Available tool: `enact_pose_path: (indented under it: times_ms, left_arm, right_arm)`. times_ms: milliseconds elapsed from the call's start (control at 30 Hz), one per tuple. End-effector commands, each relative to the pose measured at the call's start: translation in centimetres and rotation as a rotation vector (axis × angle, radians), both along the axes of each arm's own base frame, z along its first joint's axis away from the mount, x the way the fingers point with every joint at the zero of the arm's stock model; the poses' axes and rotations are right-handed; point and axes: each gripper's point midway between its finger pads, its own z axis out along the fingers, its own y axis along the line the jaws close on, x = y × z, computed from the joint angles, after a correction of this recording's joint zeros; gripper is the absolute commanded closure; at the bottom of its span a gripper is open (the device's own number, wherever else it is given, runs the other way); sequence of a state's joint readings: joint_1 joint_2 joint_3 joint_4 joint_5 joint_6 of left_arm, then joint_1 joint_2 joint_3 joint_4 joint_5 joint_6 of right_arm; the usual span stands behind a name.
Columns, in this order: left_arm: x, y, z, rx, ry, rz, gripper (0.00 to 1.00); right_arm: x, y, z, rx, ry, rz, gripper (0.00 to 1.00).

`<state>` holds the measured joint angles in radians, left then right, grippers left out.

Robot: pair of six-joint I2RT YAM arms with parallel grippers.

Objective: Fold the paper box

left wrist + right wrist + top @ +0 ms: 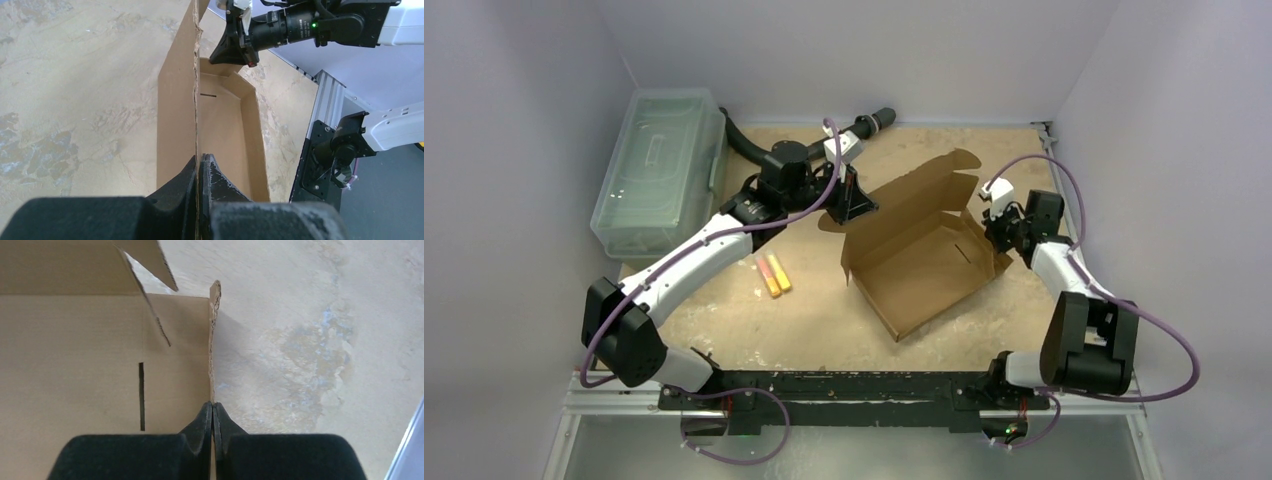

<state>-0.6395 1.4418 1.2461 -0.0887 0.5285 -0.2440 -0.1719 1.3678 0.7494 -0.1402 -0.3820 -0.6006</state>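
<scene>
left fingers point(220, 182) clamp the paper box point(919, 265) wall at 10 o'clock; right fingers point(200, 435) pinch its 2 o'clock wall, on the desk point(804, 320).

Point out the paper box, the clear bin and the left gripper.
paper box point(921, 268): top external view, on its inner floor.
clear bin point(656, 170): top external view, on its lid.
left gripper point(199, 165): left wrist view, between the fingertips pinching the box wall.
</scene>
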Motion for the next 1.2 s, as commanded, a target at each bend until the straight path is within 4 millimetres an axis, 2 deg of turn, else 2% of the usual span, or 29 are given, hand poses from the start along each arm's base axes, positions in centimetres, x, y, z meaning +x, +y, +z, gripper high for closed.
enact_pose_path:
  times_ms: [0, 100, 200, 467, 533, 933, 1167]
  left_arm:
    - [0.5, -0.2, 2.4, -0.022, -0.033, -0.012, 1.00]
    - [1.4, -0.1, 2.1, -0.007, -0.001, 0.025, 1.00]
    - [2.3, 0.2, 2.1, -0.016, 0.028, 0.075, 1.00]
    - [2.5, 0.4, 3.2, -0.092, 0.024, 0.108, 1.00]
    - [2.4, 0.6, 3.3, -0.100, 0.016, 0.116, 1.00]
    - [2.9, 0.3, 2.0, -0.060, 0.046, 0.113, 1.00]
    - [3.2, 0.5, 2.6, -0.077, 0.033, 0.131, 1.00]
  right_arm:
    - [0.3, 2.5, 4.3, 0.095, -0.100, 0.105, 1.00]
    - [-0.3, 2.9, 5.4, 0.089, -0.125, 0.140, 1.00]
    - [-0.7, 2.8, 5.2, 0.072, -0.113, 0.145, 1.00]
    - [-0.6, 1.6, 1.5, 0.045, 0.035, 0.113, 1.00]
    - [-0.8, 1.7, 1.1, 0.030, 0.040, 0.131, 1.00]
    - [-1.6, 3.9, 2.9, -0.065, -0.071, 0.250, 1.00]
    - [-2.0, 3.9, 1.5, -0.101, 0.007, 0.281, 1.00]
